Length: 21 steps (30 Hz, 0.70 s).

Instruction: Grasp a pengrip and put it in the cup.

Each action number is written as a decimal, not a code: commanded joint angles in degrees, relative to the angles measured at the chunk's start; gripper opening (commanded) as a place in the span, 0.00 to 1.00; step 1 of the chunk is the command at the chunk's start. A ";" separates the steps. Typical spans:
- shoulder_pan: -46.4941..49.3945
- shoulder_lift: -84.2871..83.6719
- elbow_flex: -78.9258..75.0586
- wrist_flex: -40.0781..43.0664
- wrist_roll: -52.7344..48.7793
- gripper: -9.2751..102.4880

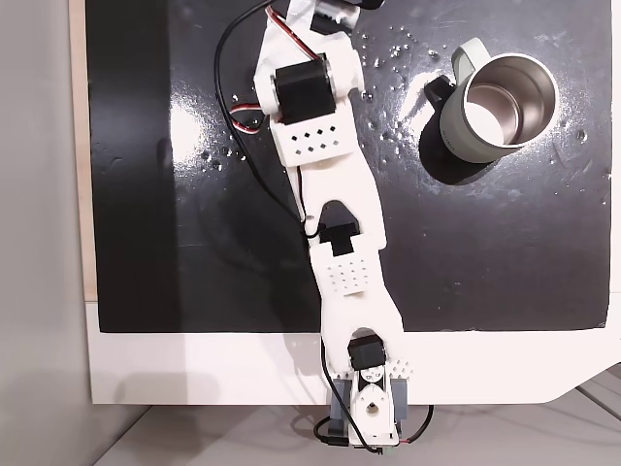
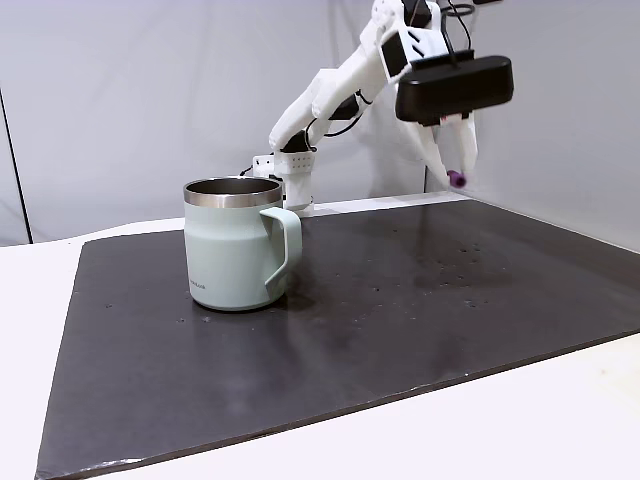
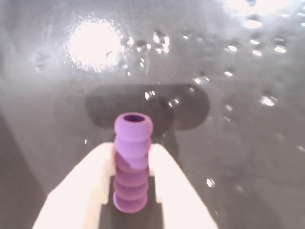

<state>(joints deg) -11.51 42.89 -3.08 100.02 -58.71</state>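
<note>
The pengrip (image 3: 132, 157) is a small purple ribbed tube, held upright between my two white fingers (image 3: 174, 191) in the wrist view. My gripper (image 3: 133, 151) is shut on it, well above the dark mat. In a fixed view from the side, the gripper (image 2: 452, 170) hangs at the upper right with the purple pengrip (image 2: 456, 181) at its tip. The cup (image 2: 235, 250), a pale grey-green mug with a steel inside, stands on the mat to the left of the gripper in that view, handle turned to the right. Seen from above, the cup (image 1: 500, 107) sits at the upper right, right of the arm (image 1: 330, 194).
A black mat (image 1: 505, 252) covers most of the white table (image 1: 194, 369). Small shiny specks (image 1: 398, 87) are scattered on the mat between the arm and the cup. The arm's base (image 1: 374, 408) is clamped at the table's near edge, with black and red cables (image 1: 233, 107) beside the arm.
</note>
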 commanded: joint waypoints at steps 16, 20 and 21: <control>21.71 35.42 17.31 2.72 -7.03 0.08; 26.63 34.80 17.67 2.72 -7.38 0.08; 27.95 34.72 17.93 2.72 -8.09 0.08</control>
<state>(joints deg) 13.10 74.27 14.77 102.66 -65.48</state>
